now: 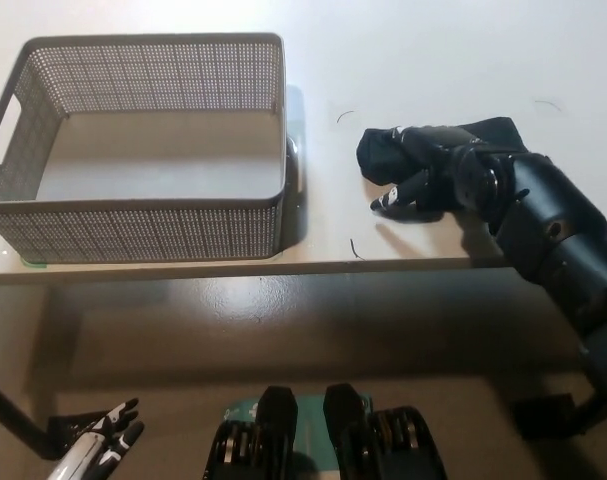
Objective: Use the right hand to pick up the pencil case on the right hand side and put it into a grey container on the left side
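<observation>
Grey container (143,150) holds nothing; right robot hand (433,178) is open over the black pencil case (438,145) beside it.

You are not looking at any readable text, label, brand, number or sign anywhere in this view. The only candidates are three thin dark marks on the white table (413,60), and they are showing as plain squiggles, not letters.
</observation>
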